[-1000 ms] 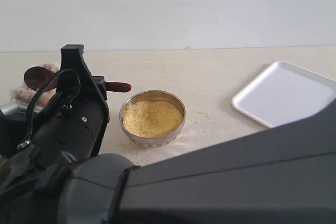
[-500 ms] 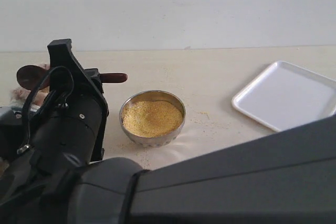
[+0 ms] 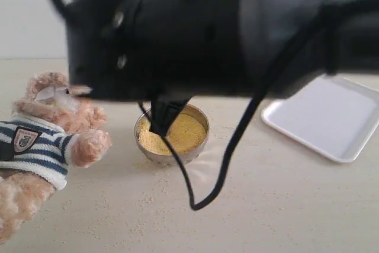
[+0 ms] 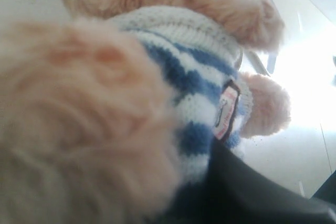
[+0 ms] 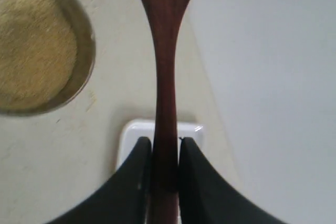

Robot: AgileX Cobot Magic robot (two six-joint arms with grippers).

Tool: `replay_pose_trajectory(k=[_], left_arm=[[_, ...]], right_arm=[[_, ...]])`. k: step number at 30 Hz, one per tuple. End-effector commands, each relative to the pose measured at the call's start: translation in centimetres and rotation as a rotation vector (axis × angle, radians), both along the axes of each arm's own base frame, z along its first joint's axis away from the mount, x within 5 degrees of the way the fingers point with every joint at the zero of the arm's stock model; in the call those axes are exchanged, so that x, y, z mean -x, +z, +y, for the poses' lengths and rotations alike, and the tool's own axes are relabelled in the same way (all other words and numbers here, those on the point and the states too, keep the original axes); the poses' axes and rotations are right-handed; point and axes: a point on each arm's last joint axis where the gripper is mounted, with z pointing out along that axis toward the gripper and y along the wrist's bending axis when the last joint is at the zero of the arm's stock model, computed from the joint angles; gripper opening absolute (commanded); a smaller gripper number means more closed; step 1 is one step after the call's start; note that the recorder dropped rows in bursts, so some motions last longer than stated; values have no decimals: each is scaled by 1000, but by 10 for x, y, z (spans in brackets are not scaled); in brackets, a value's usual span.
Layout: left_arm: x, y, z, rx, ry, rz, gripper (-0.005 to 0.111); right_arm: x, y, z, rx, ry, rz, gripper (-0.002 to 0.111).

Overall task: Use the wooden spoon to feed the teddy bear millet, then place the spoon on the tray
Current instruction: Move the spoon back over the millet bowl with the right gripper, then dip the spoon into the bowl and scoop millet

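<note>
The right gripper held the glossy dark reddish-brown wooden spoon clamped by its handle; the left gripper held the teddy bear in the striped sweater.

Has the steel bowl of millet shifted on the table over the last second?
No. In the exterior view the steel bowl of millet sits at the same spot as before, with the same gap to the white tray on its right.
</note>
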Motion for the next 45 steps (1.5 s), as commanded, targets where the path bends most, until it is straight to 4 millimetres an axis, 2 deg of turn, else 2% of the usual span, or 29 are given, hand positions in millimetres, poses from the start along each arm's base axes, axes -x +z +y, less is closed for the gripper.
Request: replay_pose_trajectory(k=[1,4,8,20,25,29,34,39,41,45], left_arm=[[-2,3,0,23,10,-15,5],[-2,3,0,23,10,-15,5],[-2,3,0,23,10,-15,5],[-2,3,0,23,10,-15,5],[-2,3,0,23,10,-15,5],[-2,3,0,23,10,-15,5],[-2,3,0,23,10,-15,5],[-2,3,0,23,10,-15,5],[-2,3,0,23,10,-15,5],[-2,3,0,23,10,-15,5]], right_arm=[[0,14,-23,-45,16,239,0],[-4,12,-29,-34,37,304,0],[-14,9,-31,26,38,267,0],[-39,-41,-16,303,93,233,0],[-46,-54,-13,383,109,205,0],[-47,-59,-14,420,115,193,0],[-45,-77,-25,515,117,183,0],[-47,-76,-25,534,123,156,0],[-48,-82,-23,552,126,162,0],[-51,-110,-19,620,137,198,0]])
